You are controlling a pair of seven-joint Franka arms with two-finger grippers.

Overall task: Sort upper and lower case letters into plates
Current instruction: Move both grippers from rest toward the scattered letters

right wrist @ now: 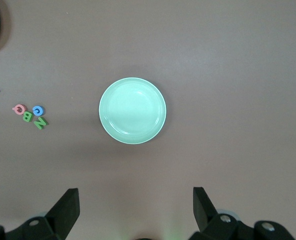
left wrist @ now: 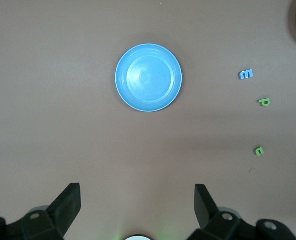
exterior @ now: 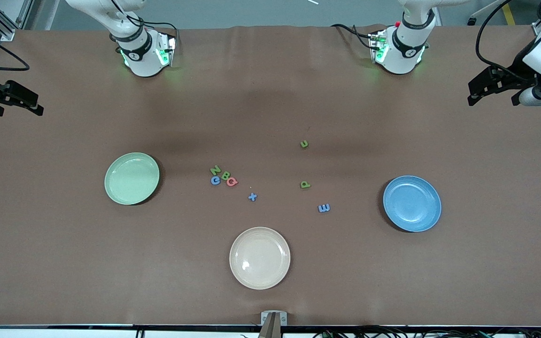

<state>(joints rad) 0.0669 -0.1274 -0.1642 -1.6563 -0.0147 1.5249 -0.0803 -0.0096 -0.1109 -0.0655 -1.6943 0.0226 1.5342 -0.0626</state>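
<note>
Front view: all eight letters (exterior: 223, 176) lay loose between mint plate (exterior: 132, 178) and blue plate (exterior: 412, 203), both empty. Left gripper (left wrist: 137, 200) and right gripper (right wrist: 136, 200) hung spread, holding nothing. We judged the touching Z-B-Q-C cluster (right wrist: 31, 115) risked double picks.

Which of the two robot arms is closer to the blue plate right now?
The left. Its open left gripper hangs above the table at the blue plate's end, looking down at it. The open right gripper waits at the other end, over the green plate.
</note>
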